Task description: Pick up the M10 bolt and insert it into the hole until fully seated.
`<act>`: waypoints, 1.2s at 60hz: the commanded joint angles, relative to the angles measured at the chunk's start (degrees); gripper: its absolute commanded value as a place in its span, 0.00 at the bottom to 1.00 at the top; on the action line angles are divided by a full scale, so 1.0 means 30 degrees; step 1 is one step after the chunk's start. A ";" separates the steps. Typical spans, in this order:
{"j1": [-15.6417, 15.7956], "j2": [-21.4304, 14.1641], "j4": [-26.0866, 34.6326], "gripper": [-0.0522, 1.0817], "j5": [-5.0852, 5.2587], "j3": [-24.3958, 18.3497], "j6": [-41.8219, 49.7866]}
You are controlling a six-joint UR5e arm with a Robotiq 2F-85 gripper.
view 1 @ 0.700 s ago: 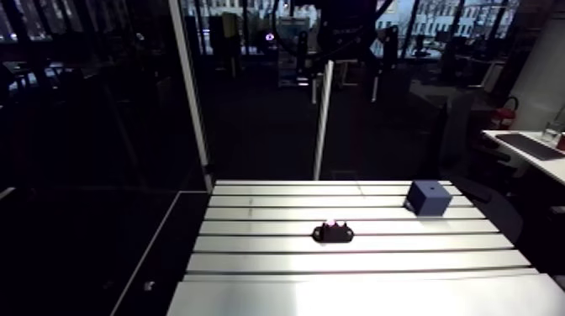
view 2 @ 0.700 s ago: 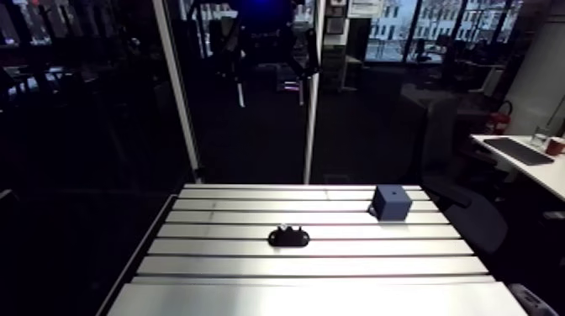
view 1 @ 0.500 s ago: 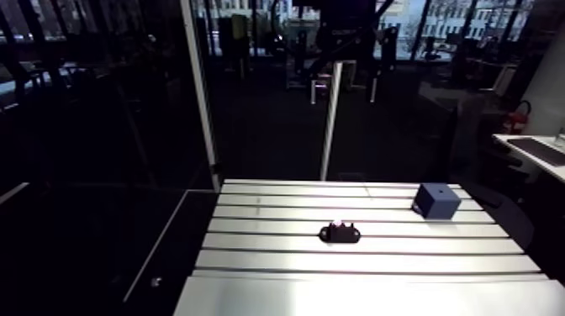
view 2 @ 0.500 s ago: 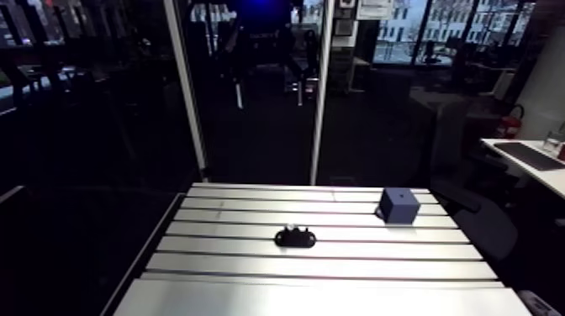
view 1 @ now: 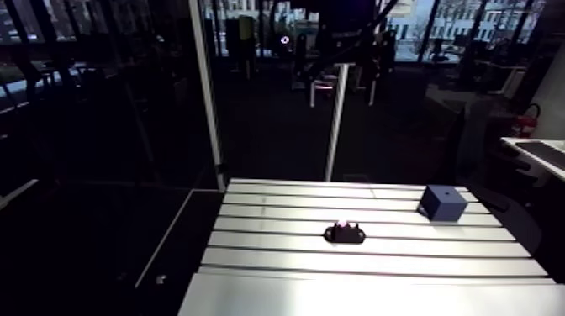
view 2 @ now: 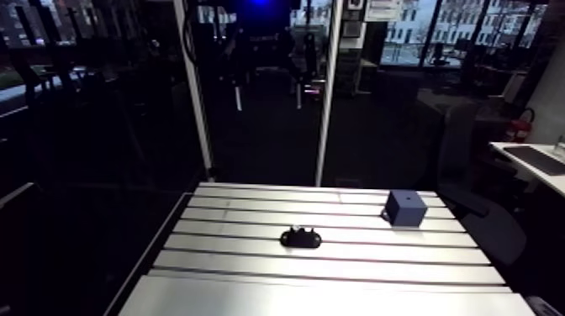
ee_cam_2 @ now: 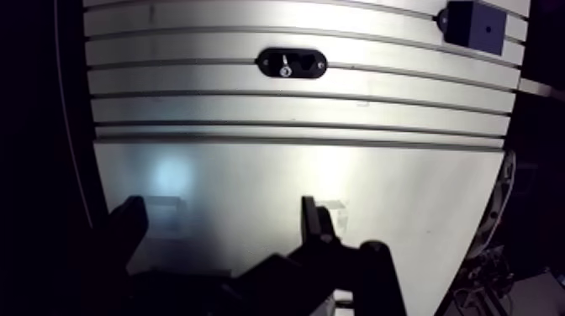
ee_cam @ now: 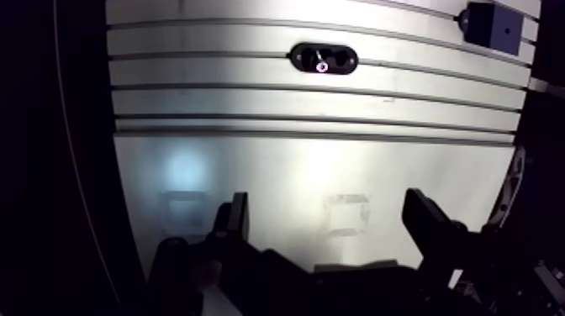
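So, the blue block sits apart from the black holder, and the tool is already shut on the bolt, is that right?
Not quite. The wrist view shows the tool open and empty over bare table; the bolt sits in the black holder, well ahead of it. The blue block does sit apart from the holder.

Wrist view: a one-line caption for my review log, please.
Open hand above the slotted table; ahead, a black holder with a bolt and a blue block.

From the arm, looks across the worktop from afar; from the wrist, down on it, nearer.
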 commanded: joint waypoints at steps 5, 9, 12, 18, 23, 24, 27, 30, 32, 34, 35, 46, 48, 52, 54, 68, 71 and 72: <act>-0.0030 -0.0053 -0.1954 0.05 -0.0192 0.1526 -0.0038; -0.0055 -0.0050 -0.2798 0.05 -0.0254 0.2108 -0.0245; -0.0159 -0.0029 -0.3780 0.05 -0.0313 0.2801 -0.0593; -0.0310 0.0025 -0.6033 0.05 -0.0321 0.4352 -0.1106; -0.0455 0.0009 -0.6871 0.05 -0.0318 0.5000 -0.1208; -0.0567 0.0030 -0.7310 0.05 -0.0293 0.5329 -0.1210; -0.0759 0.0009 -0.7824 0.05 -0.0265 0.5652 -0.1210; -0.1034 0.0005 -0.8852 0.05 -0.0203 0.6379 -0.1264; -0.1152 0.0005 -0.9401 0.05 -0.0176 0.6681 -0.1318; -0.1270 0.0005 -0.9956 0.05 -0.0123 0.7001 -0.1451; -0.1270 0.0005 -0.9956 0.05 -0.0123 0.7001 -0.1451; -0.1943 -0.0137 -1.2743 0.05 0.0049 0.9036 -0.2090; -0.2011 -0.0116 -1.2998 0.05 0.0135 0.9222 -0.2090; -0.2101 -0.0113 -1.3656 0.05 0.0443 0.9732 -0.2090; -0.2159 -0.0113 -1.4082 0.05 0.0593 0.9974 -0.2090; -0.2628 -0.0025 -1.6007 0.05 0.1610 1.1080 -0.2036; -0.2712 -0.0025 -1.6178 0.05 0.1764 1.1173 -0.2032; -0.2799 -0.0025 -1.6353 0.05 0.1862 1.1286 -0.2031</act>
